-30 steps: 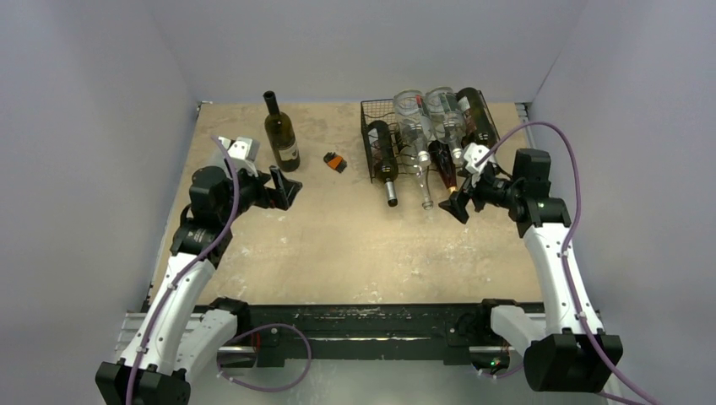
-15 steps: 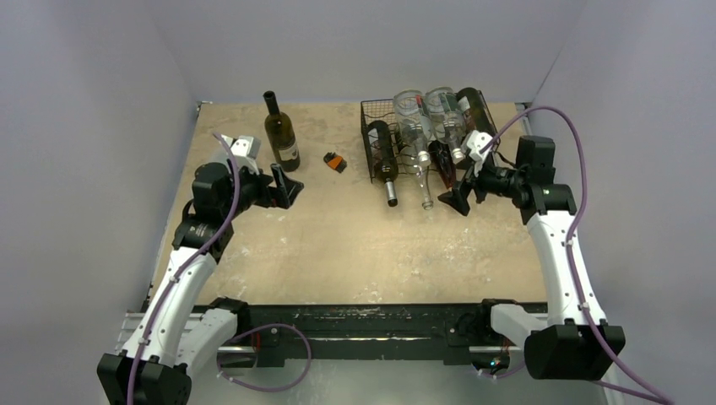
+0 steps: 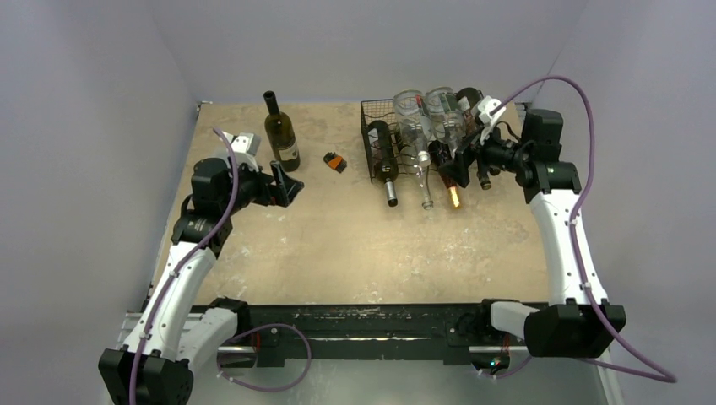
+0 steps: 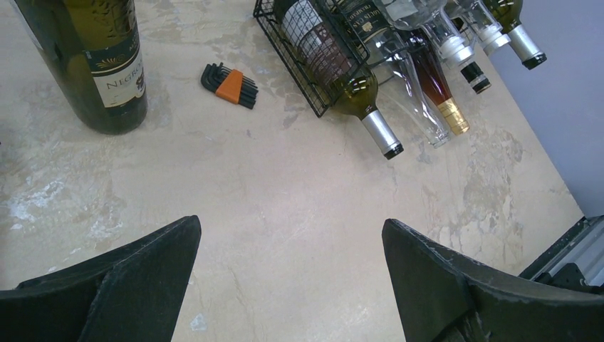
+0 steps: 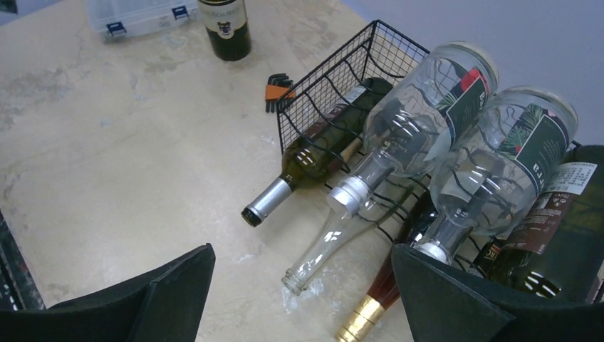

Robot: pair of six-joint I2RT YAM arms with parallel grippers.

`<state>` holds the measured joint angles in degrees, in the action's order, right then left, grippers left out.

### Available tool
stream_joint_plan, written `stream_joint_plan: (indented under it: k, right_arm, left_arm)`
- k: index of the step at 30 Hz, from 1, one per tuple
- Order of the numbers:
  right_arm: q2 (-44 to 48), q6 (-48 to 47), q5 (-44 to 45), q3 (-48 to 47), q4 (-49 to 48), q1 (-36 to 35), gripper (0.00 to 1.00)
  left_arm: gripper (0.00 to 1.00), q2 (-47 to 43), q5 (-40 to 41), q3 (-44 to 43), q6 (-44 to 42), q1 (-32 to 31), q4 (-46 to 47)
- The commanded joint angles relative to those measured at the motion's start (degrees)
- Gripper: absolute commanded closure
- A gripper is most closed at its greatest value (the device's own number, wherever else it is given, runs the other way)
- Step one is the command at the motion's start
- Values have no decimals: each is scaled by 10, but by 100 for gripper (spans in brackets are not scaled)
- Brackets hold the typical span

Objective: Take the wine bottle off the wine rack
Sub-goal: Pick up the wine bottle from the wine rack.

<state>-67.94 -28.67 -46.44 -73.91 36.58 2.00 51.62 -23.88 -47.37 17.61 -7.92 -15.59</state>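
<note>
Wine rack (image 3: pixel 369 135) sits at 1 o'clock on the table (image 3: pixel 355 245), black mesh, w/ seven btls lying in it, necks toward the arms. Lower row, going from 9 to 3 o'clock: green btl w/ silver cap (image 5: pixel 306 164), clear long-neck btl (image 5: pixel 320 249), amber btl w/ gold cap (image 5: pixel 374 303), dark labelled btl (image 5: pixel 563 235). Two clear btls (image 5: pixel 420 114) and a green one are stacked on top.

Right gripper (image 3: pixel 457 172) hangs at the rack's front corner on the 3 o'clock side, over the necks of the amber and dark btls. Its fingers (image 5: pixel 178 292) are spread wide and grip nothing; the wrist cam shows the lower necks in the gap.

Left gripper (image 3: pixel 287 190) is at 10 o'clock, well apart from the rack, fingers (image 4: pixel 128 278) spread over bare tabletop, nothing held. Just beyond it, toward 12 o'clock, a green btl stands upright (image 3: pixel 283 139). An orange-and-black hex key set (image 3: pixel 336 162) lies btwn that btl and the rack.
</note>
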Motion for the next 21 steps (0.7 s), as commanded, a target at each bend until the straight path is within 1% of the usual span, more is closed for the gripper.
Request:
stream_joint_plan:
  k: [1, 5, 9, 14, 16, 19, 21]
  right_arm:
    - [-23, 95, 45, -32, -50, 2, 1]
    - [-34, 131, 74, -28, -72, -1, 1]
    - [-46, 152, 124, -19, -92, -9, 1]
    - [-71, 168, 139, -17, -102, -16, 1]
    - [-80, 172, 159, -16, -107, -41, 1]
    - [-90, 191, 234, -12, -122, -78, 1]
    - [-98, 208, 266, -7, -138, -105, 1]
  left_arm:
    - [0, 2, -14, -23, 9, 8, 8]
    - [0, 6, -14, -24, 10, 10, 8]
    - [0, 9, -17, -25, 13, 14, 8]
    - [0, 12, -19, -25, 15, 16, 8]
    - [0, 15, -23, -26, 17, 17, 9]
    - [0, 19, -28, -27, 21, 19, 9]
    - [0, 21, -29, -27, 22, 20, 9]
